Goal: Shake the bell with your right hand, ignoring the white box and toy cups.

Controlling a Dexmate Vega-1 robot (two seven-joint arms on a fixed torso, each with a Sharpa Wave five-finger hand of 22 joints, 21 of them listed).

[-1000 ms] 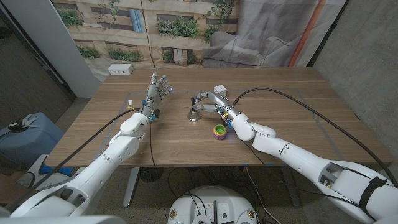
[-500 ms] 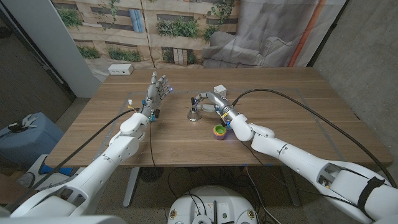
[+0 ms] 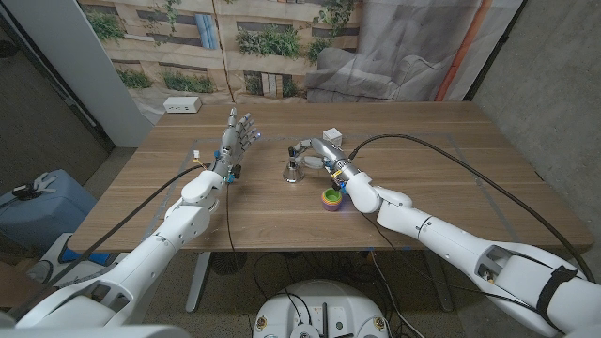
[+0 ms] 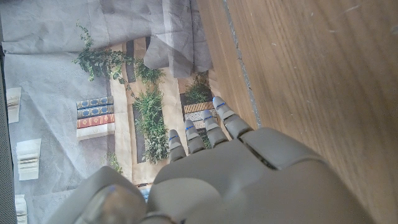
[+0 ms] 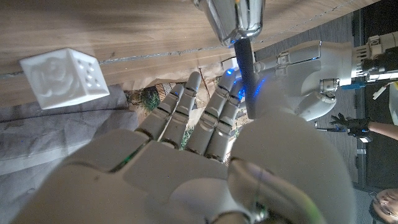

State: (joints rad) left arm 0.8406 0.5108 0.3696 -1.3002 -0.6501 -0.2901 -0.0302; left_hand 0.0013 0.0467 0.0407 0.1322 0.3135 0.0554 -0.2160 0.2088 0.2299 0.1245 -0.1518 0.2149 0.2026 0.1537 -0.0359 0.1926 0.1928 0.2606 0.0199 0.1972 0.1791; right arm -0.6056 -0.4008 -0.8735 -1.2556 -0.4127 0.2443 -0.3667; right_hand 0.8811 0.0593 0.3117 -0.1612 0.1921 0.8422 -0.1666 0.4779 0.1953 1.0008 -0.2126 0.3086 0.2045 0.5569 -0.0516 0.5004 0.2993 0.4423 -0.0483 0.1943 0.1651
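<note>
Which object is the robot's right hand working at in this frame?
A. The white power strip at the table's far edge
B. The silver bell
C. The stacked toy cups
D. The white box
B: in the head view the right hand curls beside the bell, while the white box and toy cups sit apart from its fingers.

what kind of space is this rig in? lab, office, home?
Most likely a robot lab or test room, not a home. The wooden table stands between bare concrete walls, a printed backdrop with grey sheeting hangs behind it, and loose cables trail across the tabletop.
</note>
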